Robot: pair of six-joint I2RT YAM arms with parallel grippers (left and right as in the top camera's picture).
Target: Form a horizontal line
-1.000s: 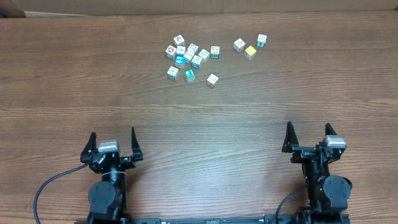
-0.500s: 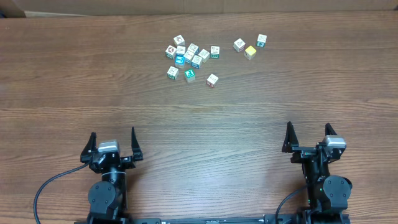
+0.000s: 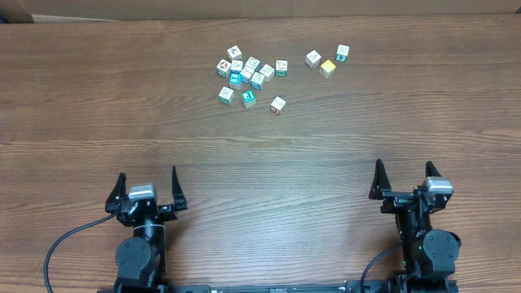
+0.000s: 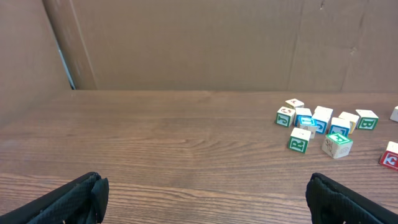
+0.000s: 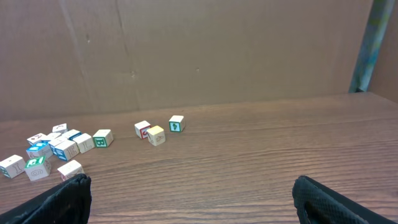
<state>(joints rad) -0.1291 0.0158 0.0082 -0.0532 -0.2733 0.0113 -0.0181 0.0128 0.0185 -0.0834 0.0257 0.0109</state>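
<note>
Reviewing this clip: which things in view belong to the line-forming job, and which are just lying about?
Job: clump of letter cubes, not yet in a row; left hand and right hand, both open, at the near edge.
Lying about: yellow-faced cube, probably spare; black cable; cardboard wall.

Yellow-faced cube (image 3: pixel 327 67) sits on wood-grain table (image 3: pixel 98 122), far side. Loose clump of letter cubes (image 3: pixel 248 72) lies left of it, apart. Brown cardboard wall (image 5: pixel 217 50) stands upright beyond it.
</note>
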